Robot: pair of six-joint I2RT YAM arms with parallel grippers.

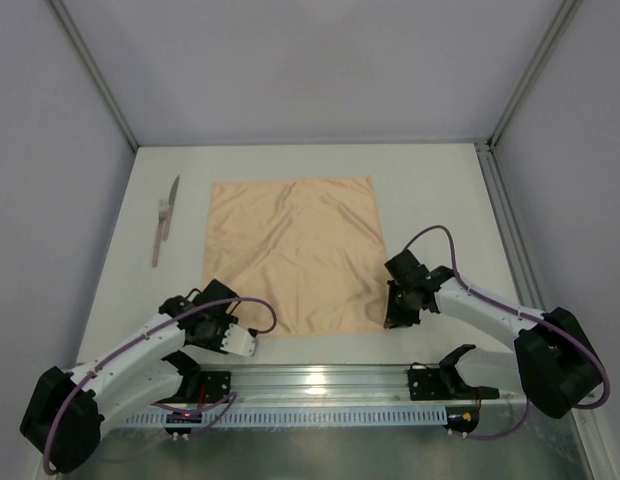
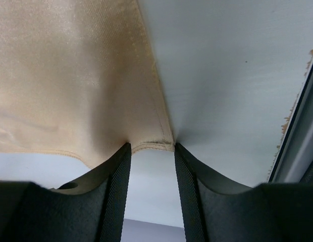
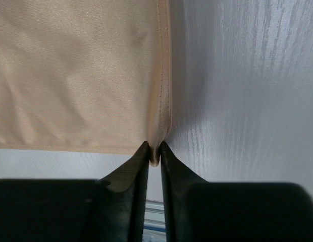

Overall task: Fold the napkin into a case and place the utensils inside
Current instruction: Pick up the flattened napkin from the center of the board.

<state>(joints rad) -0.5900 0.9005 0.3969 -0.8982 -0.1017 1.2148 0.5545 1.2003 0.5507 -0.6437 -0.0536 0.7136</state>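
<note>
The peach-orange napkin [image 1: 295, 250] lies spread flat in the middle of the white table; no case is in view. The utensils [image 1: 165, 222] lie side by side to its left, untouched. My left gripper [image 1: 248, 338] is at the napkin's near left corner. In the left wrist view its jaws [image 2: 151, 146] stand apart, with the napkin [image 2: 70, 75] hem stretched between the fingertips. My right gripper [image 1: 392, 318] is at the near right corner. The right wrist view shows it [image 3: 154, 151] shut, pinching the corner of the napkin [image 3: 70, 75] between its tips.
An aluminium rail [image 1: 320, 385] carrying both arm bases runs along the near edge. Grey enclosure walls and metal posts [image 1: 525, 75] bound the table [image 1: 440, 200] at the back and sides.
</note>
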